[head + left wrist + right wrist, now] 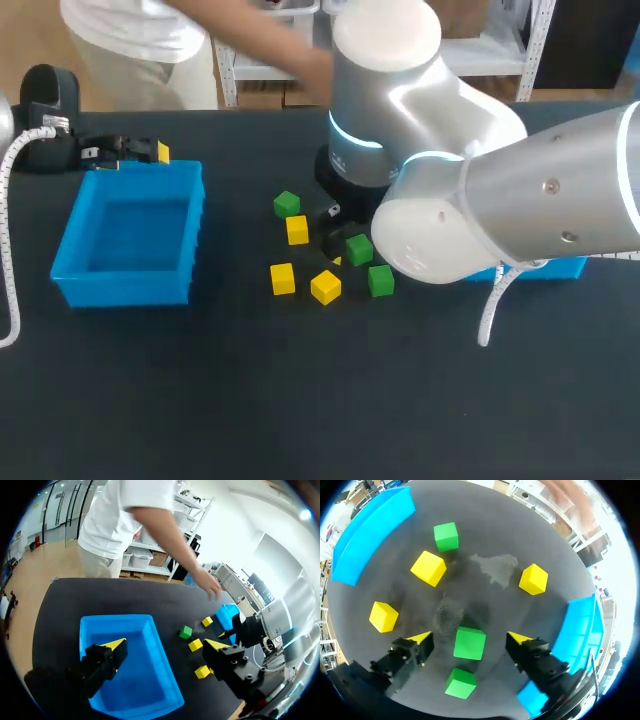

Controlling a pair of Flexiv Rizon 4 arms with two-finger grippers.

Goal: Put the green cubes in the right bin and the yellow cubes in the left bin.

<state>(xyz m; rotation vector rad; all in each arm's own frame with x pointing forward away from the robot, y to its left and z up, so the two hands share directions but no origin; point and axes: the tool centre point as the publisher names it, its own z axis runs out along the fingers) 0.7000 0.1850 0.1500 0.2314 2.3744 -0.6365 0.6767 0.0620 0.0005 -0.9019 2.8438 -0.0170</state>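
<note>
The right claw (470, 638) is hovering released over a green cube (469, 643) on the surface (300, 400). Its fingers are standing either side without touching, probably lining up a grab for the right bin (577, 625) nearby. The left claw (166, 644) is hanging released above the left bin (115, 617). The right wrist view is showing this straddle, while in the head view the right arm (480, 200) is hiding it.

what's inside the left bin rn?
No cubes visible: the left bin shows a bare blue floor in the head view. In the left wrist view, the left gripper hides part of that floor.
</note>
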